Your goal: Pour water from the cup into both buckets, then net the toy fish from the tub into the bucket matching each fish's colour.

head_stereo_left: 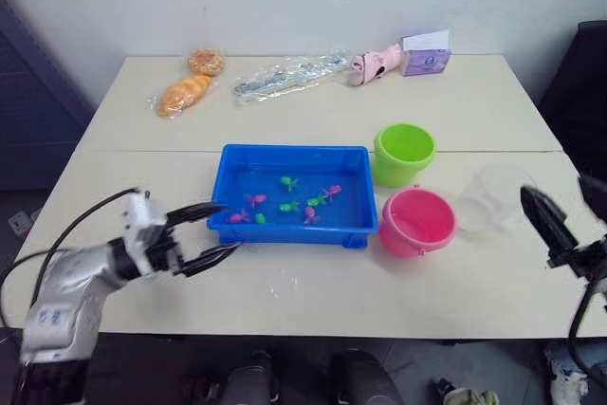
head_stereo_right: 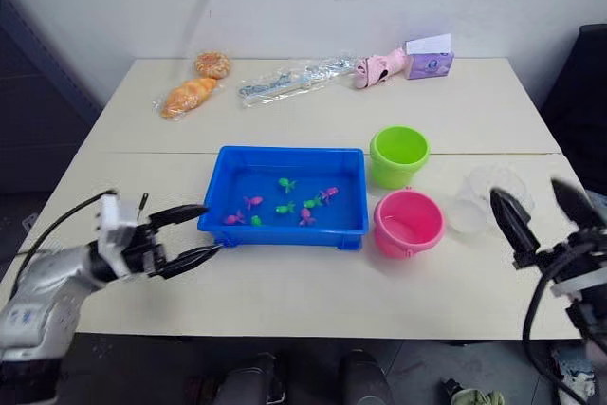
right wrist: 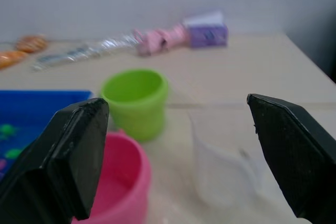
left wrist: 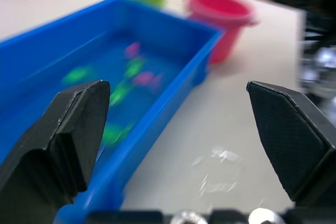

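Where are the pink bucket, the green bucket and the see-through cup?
pink bucket (head_stereo_left: 418, 222): left eye view, on its inner wall.
green bucket (head_stereo_left: 404, 152): left eye view, on its inside.
cup (head_stereo_right: 490, 198): right eye view, on its clear side.

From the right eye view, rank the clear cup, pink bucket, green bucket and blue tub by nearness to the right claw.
Right claw is open.
1. Clear cup, just beside it.
2. Pink bucket, to the cup's left.
3. Green bucket, behind the pink one.
4. Blue tub, farthest left.
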`<state>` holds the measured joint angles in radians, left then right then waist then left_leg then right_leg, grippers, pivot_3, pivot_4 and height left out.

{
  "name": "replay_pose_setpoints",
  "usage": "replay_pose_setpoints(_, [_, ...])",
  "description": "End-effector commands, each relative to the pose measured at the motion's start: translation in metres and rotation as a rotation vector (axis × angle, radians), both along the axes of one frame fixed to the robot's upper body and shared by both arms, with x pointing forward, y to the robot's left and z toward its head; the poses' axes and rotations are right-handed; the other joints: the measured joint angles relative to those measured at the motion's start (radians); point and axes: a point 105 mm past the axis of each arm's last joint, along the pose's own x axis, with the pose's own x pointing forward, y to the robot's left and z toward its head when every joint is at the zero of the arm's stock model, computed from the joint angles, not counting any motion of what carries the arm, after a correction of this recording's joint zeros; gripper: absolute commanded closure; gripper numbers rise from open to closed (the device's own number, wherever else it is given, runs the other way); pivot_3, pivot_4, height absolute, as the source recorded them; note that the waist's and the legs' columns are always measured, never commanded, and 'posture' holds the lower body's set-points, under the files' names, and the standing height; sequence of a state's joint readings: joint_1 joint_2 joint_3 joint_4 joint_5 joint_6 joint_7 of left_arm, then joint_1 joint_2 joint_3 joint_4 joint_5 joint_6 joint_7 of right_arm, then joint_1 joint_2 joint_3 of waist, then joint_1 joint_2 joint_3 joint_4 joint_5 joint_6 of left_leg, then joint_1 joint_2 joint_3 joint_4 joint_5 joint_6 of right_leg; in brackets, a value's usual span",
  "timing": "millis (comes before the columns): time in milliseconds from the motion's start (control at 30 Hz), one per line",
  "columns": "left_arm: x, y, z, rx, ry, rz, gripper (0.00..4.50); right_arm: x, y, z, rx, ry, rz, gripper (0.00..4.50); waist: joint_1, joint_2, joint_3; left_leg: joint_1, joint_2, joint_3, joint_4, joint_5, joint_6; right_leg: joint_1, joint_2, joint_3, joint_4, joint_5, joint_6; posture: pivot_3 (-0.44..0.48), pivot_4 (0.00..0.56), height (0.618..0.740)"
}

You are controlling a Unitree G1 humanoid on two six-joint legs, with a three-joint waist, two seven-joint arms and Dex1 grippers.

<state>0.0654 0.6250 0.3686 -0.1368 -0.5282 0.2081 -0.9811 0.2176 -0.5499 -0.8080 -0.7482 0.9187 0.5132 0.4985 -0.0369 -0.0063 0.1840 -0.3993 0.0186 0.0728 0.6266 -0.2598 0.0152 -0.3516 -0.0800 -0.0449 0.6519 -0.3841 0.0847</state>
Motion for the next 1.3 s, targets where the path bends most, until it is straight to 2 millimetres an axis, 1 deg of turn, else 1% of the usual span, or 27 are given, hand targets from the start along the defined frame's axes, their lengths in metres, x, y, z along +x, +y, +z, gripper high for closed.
replay_pose_setpoints(33, [-0.009,0.059,-0.002,0.023,-0.045,0.308,0.0,-0.009,0.043,0.001,-0.194,-0.038,0.286,0.02,0.011,-0.004,0.0,-0.001,0.0,0.0,0.0,0.0,0.001,0.0,-0.001,0.0,-0.001,0.0,0.0,0.0,0.15,0.74])
replay_pose_setpoints(67, [-0.014,0.074,-0.007,0.02,-0.028,0.38,0.0,-0.011,0.051,-0.004,-0.268,-0.049,0.348,0.02,0.015,-0.006,-0.001,-0.001,0.0,-0.001,0.001,-0.001,0.001,0.0,-0.001,-0.001,-0.001,0.0,0.0,0.0,0.15,0.74])
replay_pose_setpoints(100, [-0.019,0.087,-0.012,0.021,-0.013,0.442,0.0,-0.012,0.056,-0.008,-0.304,-0.057,0.389,0.02,0.018,-0.006,-0.001,-0.002,0.0,-0.002,0.002,-0.001,0.002,0.001,-0.001,-0.001,-0.002,0.0,0.0,0.0,0.15,0.74])
replay_pose_setpoints(167, [-0.032,0.112,-0.026,0.007,0.047,0.563,0.0,-0.011,0.063,-0.014,-0.311,-0.09,0.443,0.02,0.021,-0.008,-0.002,-0.003,-0.001,-0.004,0.002,-0.002,0.003,0.003,-0.002,-0.002,-0.007,0.0,0.0,0.0,0.15,0.74])
replay_pose_setpoints(233, [-0.048,0.13,-0.038,-0.007,0.097,0.662,0.0,-0.012,0.074,-0.023,-0.31,-0.1,0.52,0.02,0.019,-0.009,-0.003,-0.003,-0.001,-0.004,0.002,-0.003,0.005,0.005,-0.003,-0.003,-0.009,0.001,-0.001,0.0,0.15,0.74])
replay_pose_setpoints(300, [-0.061,0.148,-0.044,-0.047,0.124,0.775,0.0,-0.016,0.086,-0.034,-0.33,-0.075,0.622,0.02,0.016,-0.01,-0.003,-0.002,-0.002,-0.004,0.003,-0.005,0.006,0.006,-0.005,-0.004,-0.011,0.001,-0.001,0.0,0.15,0.74])
replay_pose_setpoints(367, [-0.073,0.165,-0.05,-0.079,0.152,0.895,0.0,-0.019,0.095,-0.039,-0.35,-0.096,0.683,0.02,0.013,-0.01,-0.003,-0.002,-0.002,-0.004,0.002,-0.005,0.006,0.007,-0.006,-0.004,-0.012,0.001,-0.001,0.0,0.15,0.74])
replay_pose_setpoints(433, [-0.079,0.176,-0.05,-0.107,0.145,0.969,0.0,-0.02,0.101,-0.041,-0.35,-0.113,0.709,0.02,0.012,-0.011,-0.003,-0.002,-0.002,-0.005,0.002,-0.005,0.006,0.007,-0.006,-0.005,-0.013,0.001,-0.001,0.0,0.15,0.74])
replay_pose_setpoints(500, [-0.076,0.177,-0.044,-0.124,0.116,0.99,0.0,-0.015,0.104,-0.037,-0.316,-0.146,0.688,0.02,0.012,-0.011,-0.004,-0.002,-0.002,-0.006,0.002,-0.006,0.006,0.007,-0.006,-0.006,-0.013,0.001,-0.001,0.0,0.15,0.74])
replay_pose_setpoints(567, [-0.066,0.171,-0.035,-0.132,0.089,0.966,0.0,-0.013,0.109,-0.034,-0.311,-0.168,0.688,0.02,0.013,-0.011,-0.004,-0.002,-0.002,-0.006,0.003,-0.006,0.004,0.007,-0.007,-0.006,-0.013,0.001,-0.002,0.0,0.15,0.74])
replay_pose_setpoints(600, [-0.055,0.166,-0.028,-0.124,0.067,0.954,0.0,-0.012,0.111,-0.034,-0.311,-0.169,0.695,0.02,0.013,-0.011,-0.004,-0.002,-0.002,-0.006,0.002,-0.008,0.001,0.007,-0.007,-0.006,-0.014,0.001,-0.002,0.0,0.15,0.74])
replay_pose_setpoints(667, [-0.04,0.16,-0.017,-0.12,0.038,0.941,0.0,-0.011,0.113,-0.034,-0.312,-0.169,0.701,0.02,0.019,-0.012,-0.004,-0.002,-0.003,-0.007,0.003,-0.009,0.0,0.008,-0.007,-0.007,-0.014,0.001,-0.002,0.0,0.15,0.74])
replay_pose_setpoints(700, [-0.025,0.154,-0.011,-0.098,0.038,0.915,0.0,-0.01,0.114,-0.034,-0.311,-0.168,0.705,0.02,0.019,-0.012,-0.004,-0.002,-0.003,-0.007,0.003,-0.009,0.0,0.008,-0.007,-0.007,-0.014,0.002,-0.003,0.0,0.15,0.74])
replay_pose_setpoints(767, [-0.007,0.144,-0.004,-0.072,0.048,0.877,0.0,-0.008,0.115,-0.034,-0.312,-0.166,0.71,0.02,0.021,-0.012,-0.004,-0.002,-0.003,-0.007,0.003,-0.008,0.001,0.008,-0.007,-0.008,-0.014,0.002,-0.003,0.0,0.15,0.74])
replay_pose_setpoints(800, [0.006,0.143,-0.006,-0.02,0.081,0.886,0.0,-0.008,0.116,-0.034,-0.313,-0.162,0.716,0.02,0.021,-0.012,-0.004,-0.002,-0.003,-0.007,0.002,-0.006,0.004,0.008,-0.007,-0.008,-0.014,0.002,-0.003,0.0,0.15,0.74])
replay_pose_setpoints(833, [0.013,0.143,-0.007,0.018,0.104,0.898,0.0,-0.007,0.117,-0.034,-0.314,-0.159,0.72,0.02,0.021,-0.012,-0.004,-0.002,-0.003,-0.007,0.002,-0.006,0.005,0.008,-0.007,-0.008,-0.014,0.002,-0.003,0.0,0.15,0.74])
replay_pose_setpoints(867, [0.024,0.147,-0.014,0.092,0.17,0.936,0.0,-0.007,0.117,-0.035,-0.316,-0.155,0.721,0.02,0.02,-0.012,-0.004,-0.002,-0.003,-0.007,0.002,-0.006,0.005,0.008,-0.007,-0.008,-0.013,0.002,-0.003,0.0,0.15,0.74])
replay_pose_setpoints(900, [0.038,0.144,-0.016,0.1,0.216,0.941,0.0,-0.006,0.117,-0.036,-0.32,-0.149,0.722,0.02,0.021,-0.012,-0.004,-0.002,-0.003,-0.007,0.002,-0.006,0.005,0.008,-0.007,-0.008,-0.013,0.002,-0.003,0.0,0.15,0.74])
replay_pose_setpoints(967, [0.057,0.135,-0.021,0.122,0.29,0.929,0.0,-0.005,0.117,-0.037,-0.328,-0.137,0.721,0.02,0.019,-0.012,-0.004,-0.001,-0.004,-0.007,0.002,-0.006,0.005,0.008,-0.007,-0.009,-0.011,0.002,-0.002,0.0,0.15,0.74])
replay_pose_setpoints(1033, [0.07,0.126,-0.028,0.152,0.357,0.908,0.0,-0.005,0.116,-0.038,-0.337,-0.128,0.714,0.02,0.015,-0.012,-0.004,-0.001,-0.004,-0.006,0.003,-0.006,0.005,0.008,-0.007,-0.009,-0.009,0.002,-0.002,0.0,0.15,0.74])
replay_pose_setpoints(1067, [0.074,0.126,-0.032,0.171,0.395,0.932,0.0,-0.005,0.115,-0.039,-0.34,-0.124,0.709,0.02,0.012,-0.012,-0.004,-0.001,-0.004,-0.006,0.003,-0.006,0.005,0.008,-0.007,-0.009,-0.009,0.002,-0.002,0.0,0.15,0.74])
replay_pose_setpoints(1133, [0.081,0.12,-0.035,0.155,0.422,0.923,0.0,-0.006,0.114,-0.039,-0.349,-0.121,0.698,0.02,0.008,-0.013,-0.004,-0.001,-0.004,-0.006,0.003,-0.006,0.004,0.007,-0.007,-0.009,-0.007,0.002,-0.002,0.0,0.15,0.74])
replay_pose_setpoints(1200, [0.086,0.111,-0.043,0.151,0.465,0.892,0.0,-0.007,0.113,-0.04,-0.347,-0.115,0.685,0.02,0.007,-0.014,-0.004,-0.001,-0.004,-0.006,0.003,-0.004,0.0,0.007,-0.006,-0.009,-0.006,0.002,-0.002,0.0,0.15,0.74])
replay_pose_setpoints(1300, [0.086,0.11,-0.058,0.189,0.546,0.908,0.0,-0.009,0.112,-0.041,-0.348,-0.11,0.671,0.02,0.012,-0.014,-0.004,-0.001,-0.004,-0.006,0.003,-0.003,-0.001,0.007,-0.006,-0.009,-0.006,0.002,-0.002,0.0,0.15,0.74])
